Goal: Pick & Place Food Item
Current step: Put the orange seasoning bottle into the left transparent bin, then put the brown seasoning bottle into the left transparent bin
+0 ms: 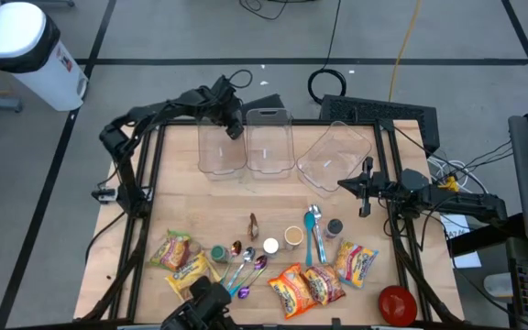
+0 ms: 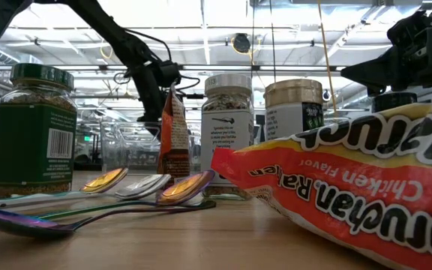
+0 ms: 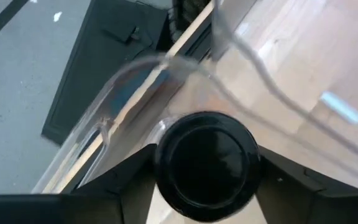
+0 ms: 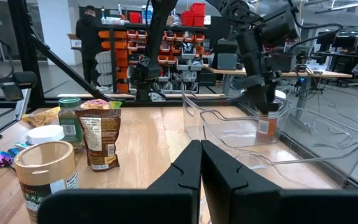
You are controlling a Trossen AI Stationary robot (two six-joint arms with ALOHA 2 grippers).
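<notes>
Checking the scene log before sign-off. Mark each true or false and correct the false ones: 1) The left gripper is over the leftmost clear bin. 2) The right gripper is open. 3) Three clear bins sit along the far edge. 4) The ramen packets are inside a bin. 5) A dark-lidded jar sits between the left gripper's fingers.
1) True: the left gripper is at the leftmost clear bin.
2) False: the right gripper is shut, empty, above the table.
3) True: the middle bin and the tilted right bin complete the row.
4) False: the ramen packets lie on the table near the front.
5) True: the dark-lidded jar is there.
</notes>
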